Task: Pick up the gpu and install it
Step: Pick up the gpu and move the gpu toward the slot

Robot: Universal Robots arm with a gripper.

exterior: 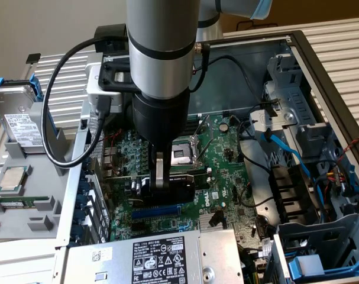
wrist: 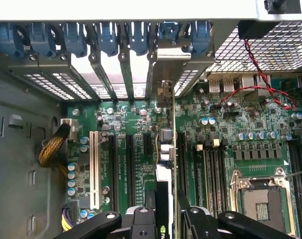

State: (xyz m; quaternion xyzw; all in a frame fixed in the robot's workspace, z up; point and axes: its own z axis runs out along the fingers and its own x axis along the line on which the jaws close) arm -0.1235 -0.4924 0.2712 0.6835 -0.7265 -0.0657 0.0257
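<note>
Behind the work area you see a plain cream-coloured wall [exterior: 55, 23], smooth and without marks. Under the work you have a white table with a ribbed top of long parallel slats [exterior: 339, 41]. It shows at the exterior view's right and again at the exterior view's left, below the wall. Near the upper edge, between the wall and the slats, there is a flat light-brown surface [exterior: 262, 26]; what it is, you cannot tell. The light is soft and even, with no hard shadows on the wall, and the slats at the right look brightest.
</note>
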